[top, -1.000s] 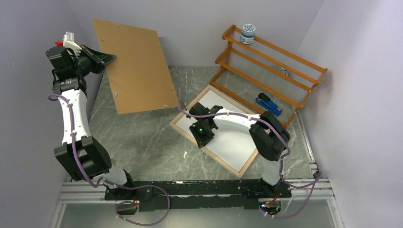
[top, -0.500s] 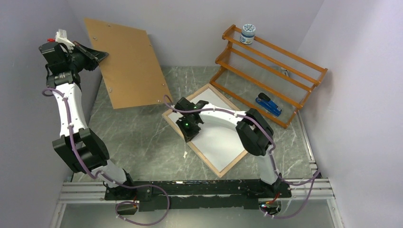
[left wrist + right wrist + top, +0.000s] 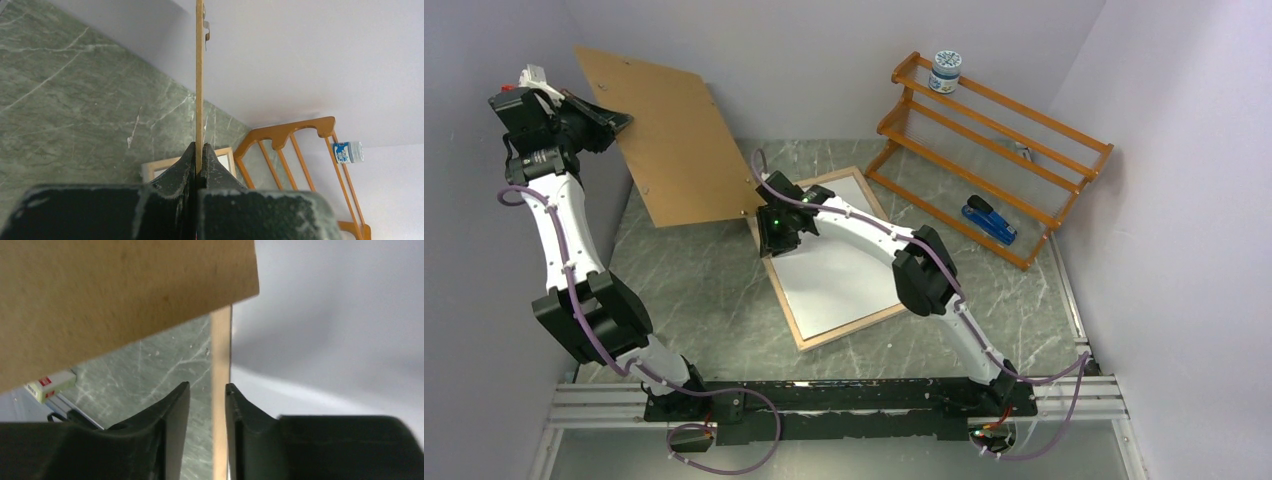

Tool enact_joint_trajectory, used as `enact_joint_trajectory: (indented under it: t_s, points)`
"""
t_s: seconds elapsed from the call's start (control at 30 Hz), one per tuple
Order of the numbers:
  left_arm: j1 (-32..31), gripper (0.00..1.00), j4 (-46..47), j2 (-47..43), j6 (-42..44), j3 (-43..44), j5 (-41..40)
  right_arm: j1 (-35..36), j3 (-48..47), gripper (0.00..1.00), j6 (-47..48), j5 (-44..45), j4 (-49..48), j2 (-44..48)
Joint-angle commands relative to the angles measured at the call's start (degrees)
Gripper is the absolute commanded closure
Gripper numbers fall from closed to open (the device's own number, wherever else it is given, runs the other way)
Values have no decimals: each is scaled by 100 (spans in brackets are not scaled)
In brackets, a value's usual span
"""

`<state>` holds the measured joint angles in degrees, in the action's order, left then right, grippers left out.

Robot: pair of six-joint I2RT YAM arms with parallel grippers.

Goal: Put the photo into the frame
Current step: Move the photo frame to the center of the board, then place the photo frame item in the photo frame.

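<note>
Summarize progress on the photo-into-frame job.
Done: the backing panel is off the frame, held aloft by the shut left hand.
In hand: the right hand straddles the frame's wooden rim, not clamped.
Left: a white sheet lies inside the frame; can't tell if it's the photo face down. The panel must go back on.

The table was dark green marble, veined with white. The hardboard backing panel I held was plain brown. The frame showed a light natural-wood rim and plain white within. The rack was orange wood, the jar white with a blue pattern, the stapler blue. My arms were white and black, their cables purple.
</note>
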<state>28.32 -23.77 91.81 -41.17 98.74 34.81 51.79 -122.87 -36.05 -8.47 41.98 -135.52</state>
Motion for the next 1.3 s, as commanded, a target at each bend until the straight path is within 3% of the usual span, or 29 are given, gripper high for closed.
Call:
enact_joint_trajectory:
  t_s: [0.0,0.2,0.47,0.63,0.97,1.13,1.27]
  points:
    - [63,97,313,-291,-25,26,270,-38,160,59,-554,343,-244,441]
    - [93,97,698,-306,-237,-224,592,-264,1327,46,-634,184,-980,1410]
    - [89,97,1201,-382,-693,-616,1374,-979,3157,44,-639,308,-1571,2949]
    - [45,98,1923,-620,-1376,-1512,1980,-1839,3981,42,-340,731,-1317,3469]
    - [-402,97,1667,-1131,-1119,-2499,2014,-3045,4851,27,325,1409,-1057,3590]
    - [-752,97,1864,-1423,-1064,-3239,1978,-3201,5005,20,344,875,-1249,3407]
    - [-1130,97,2503,-1657,-1484,-3840,1835,-3201,5110,19,128,465,-1254,3270]
